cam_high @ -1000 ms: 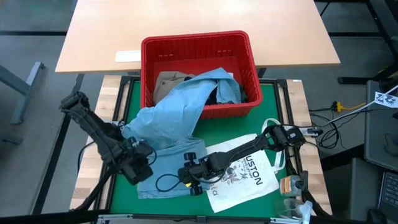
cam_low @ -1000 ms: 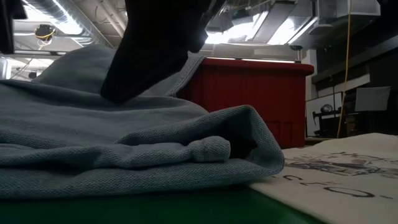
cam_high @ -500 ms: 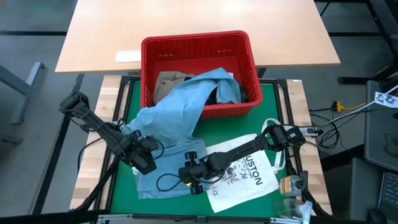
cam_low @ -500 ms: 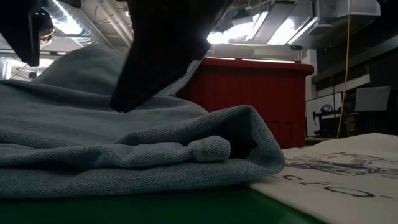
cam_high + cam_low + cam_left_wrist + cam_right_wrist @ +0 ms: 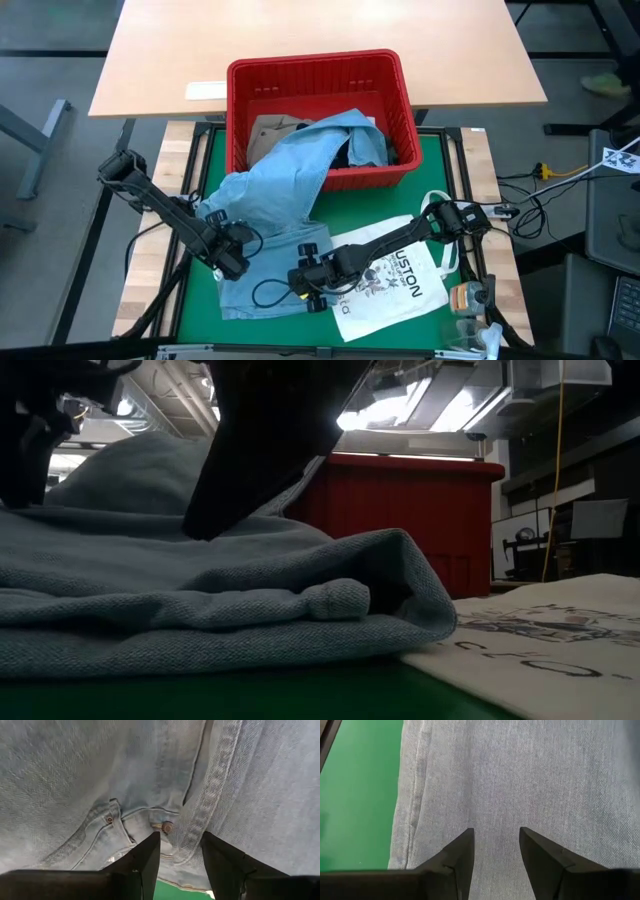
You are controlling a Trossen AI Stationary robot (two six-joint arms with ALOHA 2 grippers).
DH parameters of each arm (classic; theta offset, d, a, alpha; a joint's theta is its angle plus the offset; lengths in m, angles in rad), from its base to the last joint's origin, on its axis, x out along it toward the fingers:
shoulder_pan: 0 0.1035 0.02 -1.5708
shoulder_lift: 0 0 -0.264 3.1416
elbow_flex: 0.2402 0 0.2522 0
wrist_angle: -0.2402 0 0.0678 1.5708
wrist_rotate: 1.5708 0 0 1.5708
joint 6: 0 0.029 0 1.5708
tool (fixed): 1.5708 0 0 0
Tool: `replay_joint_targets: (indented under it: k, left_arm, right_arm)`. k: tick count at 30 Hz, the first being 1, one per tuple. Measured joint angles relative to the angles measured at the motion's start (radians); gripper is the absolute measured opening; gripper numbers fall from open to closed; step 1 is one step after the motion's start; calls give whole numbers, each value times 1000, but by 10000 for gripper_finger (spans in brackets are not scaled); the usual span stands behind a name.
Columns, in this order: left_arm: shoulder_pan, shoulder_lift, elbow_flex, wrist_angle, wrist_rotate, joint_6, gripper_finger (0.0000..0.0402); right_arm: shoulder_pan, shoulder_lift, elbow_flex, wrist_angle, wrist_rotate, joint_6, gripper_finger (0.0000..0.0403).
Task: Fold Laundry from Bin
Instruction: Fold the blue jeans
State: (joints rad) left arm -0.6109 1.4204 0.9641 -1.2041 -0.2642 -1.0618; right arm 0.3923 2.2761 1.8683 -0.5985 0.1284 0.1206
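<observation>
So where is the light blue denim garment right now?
In the high view the light blue denim garment trails out of the red bin over its front rim and spreads across the green mat, left of the white tote bag.

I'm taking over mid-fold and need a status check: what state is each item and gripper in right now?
Light blue denim garment: draped over the bin's front rim, spilling onto the green mat.
Red bin: upright, clothes inside.
Khaki garment: in the bin.
White tote bag: flat on the mat.
Left gripper: open, over the denim waistband.
Right gripper: open, over denim.
</observation>
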Motion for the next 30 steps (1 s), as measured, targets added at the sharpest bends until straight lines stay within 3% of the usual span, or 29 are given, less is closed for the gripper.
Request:
replay_joint_targets:
  k: [12,24,30]
  left_arm:
    - [0,-1,-86,14,-69,-108,92]
    - [3,-1,-240,90,-124,-275,89]
    - [18,-1,-225,60,-61,-293,89]
  right_arm:
    - [0,82,1,-2,-6,1,156]
    - [-7,91,3,-2,-64,5,156]
    - [-7,92,2,-2,-66,5,156]
